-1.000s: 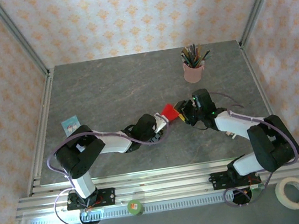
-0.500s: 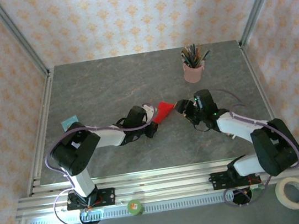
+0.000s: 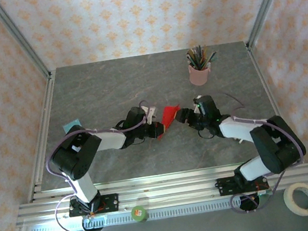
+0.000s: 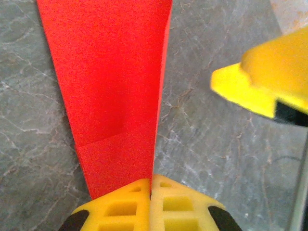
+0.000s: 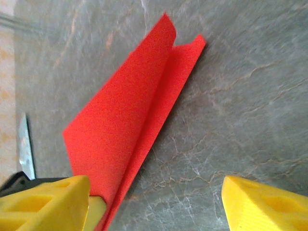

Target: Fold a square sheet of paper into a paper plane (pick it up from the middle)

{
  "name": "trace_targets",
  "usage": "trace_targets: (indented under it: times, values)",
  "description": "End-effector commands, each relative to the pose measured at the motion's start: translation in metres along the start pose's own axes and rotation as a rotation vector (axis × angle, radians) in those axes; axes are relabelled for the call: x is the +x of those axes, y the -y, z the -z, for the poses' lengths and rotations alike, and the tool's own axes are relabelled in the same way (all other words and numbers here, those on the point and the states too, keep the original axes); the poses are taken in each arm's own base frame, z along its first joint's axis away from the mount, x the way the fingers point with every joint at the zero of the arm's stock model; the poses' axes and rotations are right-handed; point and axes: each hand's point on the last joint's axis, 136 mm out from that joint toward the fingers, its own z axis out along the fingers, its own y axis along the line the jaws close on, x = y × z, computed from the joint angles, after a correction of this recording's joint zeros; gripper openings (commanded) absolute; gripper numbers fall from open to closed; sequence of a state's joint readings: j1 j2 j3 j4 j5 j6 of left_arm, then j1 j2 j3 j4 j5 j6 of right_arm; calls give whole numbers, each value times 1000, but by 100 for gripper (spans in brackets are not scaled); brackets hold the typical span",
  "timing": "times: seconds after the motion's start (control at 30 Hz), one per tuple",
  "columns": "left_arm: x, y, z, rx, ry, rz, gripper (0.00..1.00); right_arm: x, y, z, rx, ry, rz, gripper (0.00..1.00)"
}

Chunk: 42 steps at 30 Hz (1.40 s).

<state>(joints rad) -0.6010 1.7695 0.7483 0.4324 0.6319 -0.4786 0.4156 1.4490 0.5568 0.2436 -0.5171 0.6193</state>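
Left gripper (image 3: 158,130) jaws pinch the folded red paper (image 3: 170,114) tight at mid-tabletop (image 3: 105,93). Right gripper (image 3: 184,116) jaws gape wide just right of it. Best to square them to the crease before closing.

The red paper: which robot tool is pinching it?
The left tool: it is shut tight on the red paper. The right tool stands wide open, gripping nothing.
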Motion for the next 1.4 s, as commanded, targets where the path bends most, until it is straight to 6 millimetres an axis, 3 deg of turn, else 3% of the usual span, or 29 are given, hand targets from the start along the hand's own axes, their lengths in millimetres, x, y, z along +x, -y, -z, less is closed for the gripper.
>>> trace_targets:
  times: [0.0, 0.6, 0.9, 1.37]
  values:
    - [-2, 6, 0, 61, 12, 84, 4, -5, -17, -7, -29, 2, 92, 72]
    - [7, 0, -6, 107, -32, 240, 2, 3, -6, -40, 56, -90, 167, 72]
    - [10, -3, -7, 127, -41, 281, 3, 10, 13, -54, 155, -131, 148, 72]
    - [11, -9, -3, 62, -47, 239, 22, 27, 50, -70, 364, -206, 149, 69]
